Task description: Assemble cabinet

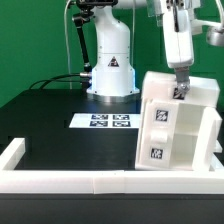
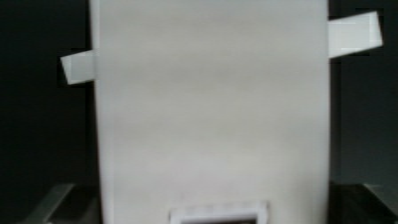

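The cabinet (image 1: 172, 128) is a white boxy body with black-and-white tags, standing at the exterior view's right on the black table. Its front shows one door panel with two tags. My gripper (image 1: 181, 88) comes down from above and sits at the cabinet's top edge, beside a tag there. In the wrist view a broad white panel of the cabinet (image 2: 214, 100) fills the middle, with small white tabs (image 2: 77, 68) sticking out at its sides. My gripper (image 2: 214, 206) straddles this panel. Its dark fingers (image 2: 68, 200) stand wide apart but are closed on the panel.
The marker board (image 1: 108, 122) lies flat in the middle of the table, in front of the arm's white base (image 1: 110, 68). A low white rim (image 1: 60, 181) edges the table's front and the exterior view's left side.
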